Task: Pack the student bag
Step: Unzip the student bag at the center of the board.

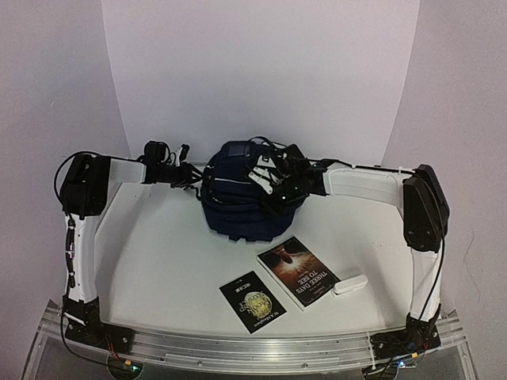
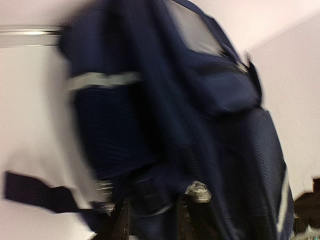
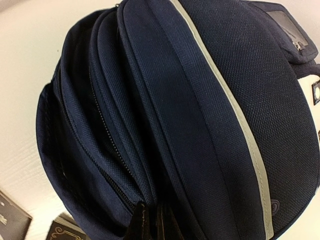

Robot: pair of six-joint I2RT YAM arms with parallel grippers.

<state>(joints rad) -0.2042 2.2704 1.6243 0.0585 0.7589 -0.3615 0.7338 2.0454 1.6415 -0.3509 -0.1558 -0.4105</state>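
One student bag (image 1: 238,214), two books (small black book (image 1: 252,301), larger book (image 1: 299,271)), one white case (image 1: 349,284).

You see a flat, matte white tabletop (image 1: 158,261), edged along its near side by a ribbed silver aluminium rail (image 1: 253,344). Behind it stands a plain white backdrop panel (image 1: 261,71), narrowing towards the bottom. Pale lavender-grey side walls (image 1: 47,79) flank the panel on your left and right. The light is soft and even, casting only faint shadows on the tabletop.
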